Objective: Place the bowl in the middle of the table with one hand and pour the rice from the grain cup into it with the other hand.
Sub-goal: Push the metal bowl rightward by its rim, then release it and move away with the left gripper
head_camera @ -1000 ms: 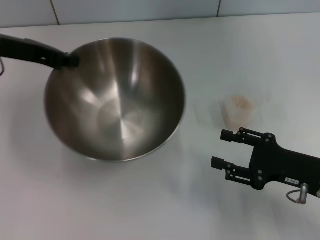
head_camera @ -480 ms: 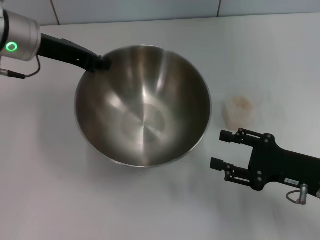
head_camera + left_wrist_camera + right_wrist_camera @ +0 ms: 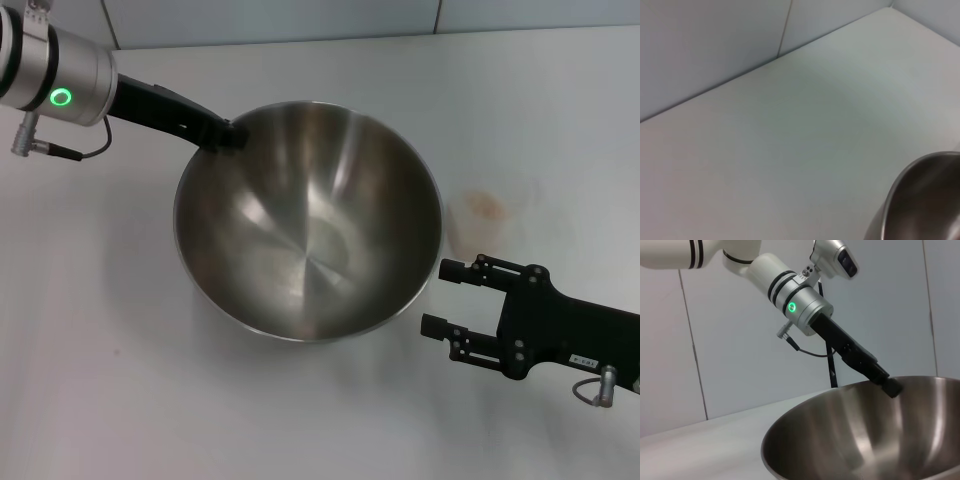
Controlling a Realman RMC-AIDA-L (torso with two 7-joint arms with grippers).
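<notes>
A large steel bowl point(image 3: 310, 225) sits around the middle of the white desk point(image 3: 100, 380), upright with its opening facing up. The left hand point(image 3: 228, 135) reaches in from the desk's far left corner on a black arm and is clamped on the bowl's far left rim; in the right wrist view the same hand point(image 3: 888, 385) grips the rim edge with the arm slanting up and away behind it.

The right hand point(image 3: 445, 297) hovers over the near right part of the desk, just beside the bowl's right edge, its two black fingers point(image 3: 455, 270) spread apart and holding nothing.

The grain cup point(image 3: 480, 222), clear and faint against the white surface, stands upright between the bowl and the desk's right edge, just beyond the right hand's fingertips. A pale pinkish patch of rice point(image 3: 485, 205) shows inside it.

Open desk surface runs along the whole near edge, along the left edge below the left arm, and across the far right corner. The far edge meets a tiled wall point(image 3: 300, 20). The left wrist view shows bare desk reaching to that wall, with only the bowl's rim point(image 3: 920, 200) showing at the picture's edge.
</notes>
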